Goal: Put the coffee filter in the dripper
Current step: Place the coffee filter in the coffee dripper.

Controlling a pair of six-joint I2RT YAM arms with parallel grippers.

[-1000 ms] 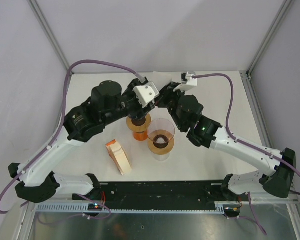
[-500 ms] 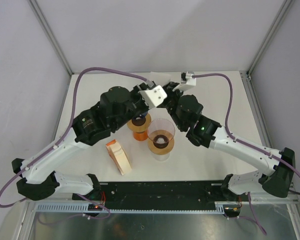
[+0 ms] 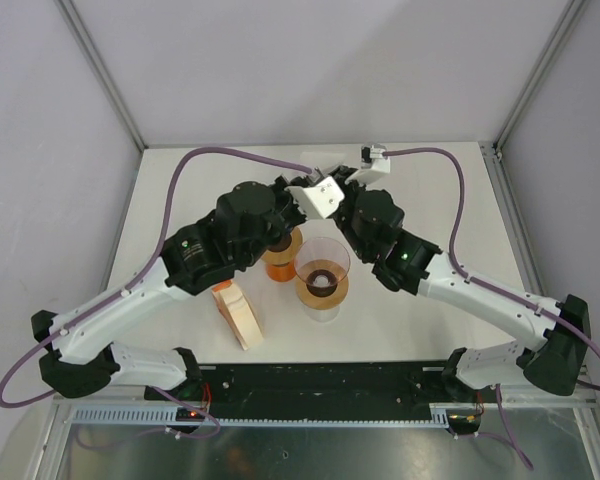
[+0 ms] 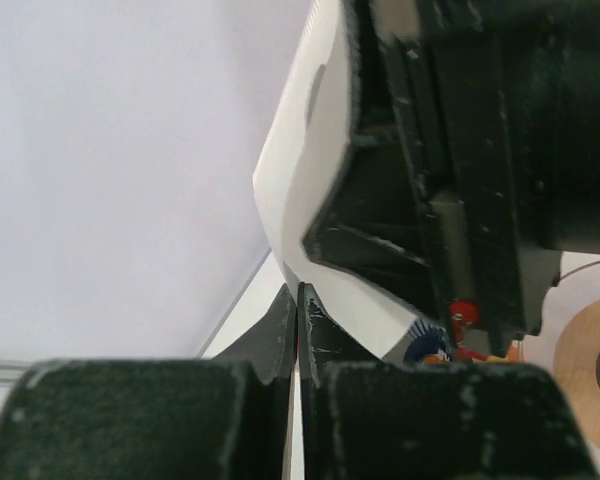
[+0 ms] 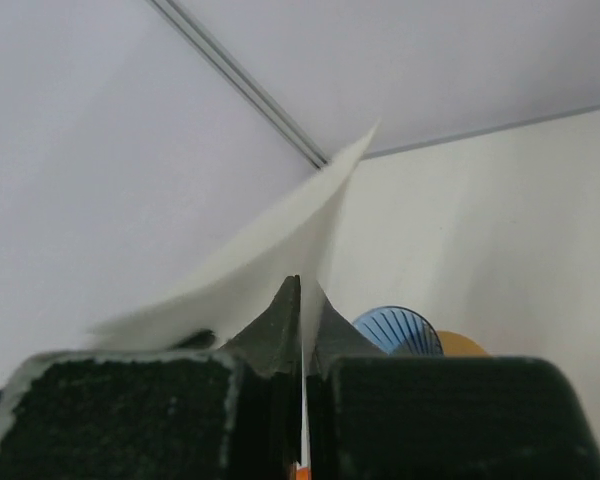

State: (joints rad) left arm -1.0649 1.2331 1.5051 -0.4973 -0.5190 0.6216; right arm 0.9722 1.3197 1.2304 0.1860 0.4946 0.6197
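Your right fingers [image 5: 300, 290] are pressing fully together, and they are pinching the coffee filter [image 5: 280, 250] by its lower edge. In the right wrist view the paper is rising from the tips toward 1 o'clock, so its long axis is running up and away from the fingers.

Your left fingers [image 4: 297, 295] are also standing closed. Their tips are meeting the same white paper at its lower corner, and as far as can be seen they are gripping it there. In that view the filter is stretching from the tips up toward 12 o'clock, and the black body of the right arm is touching its 3 o'clock side.

So both arms are holding the filter in the air over the far part of the table [image 3: 480, 230], tip close to tip.

From this pair of tips, in the top view, the dripper [image 3: 340, 262] is standing at 6 o'clock, nearer to the arm bases, upright and with its mouth open. I judge that neither arm is clearly nearer to it. An orange object [image 3: 280, 262] is standing just beside the dripper at its 9 o'clock.

I am finding no brand, label or readable writing anywhere.
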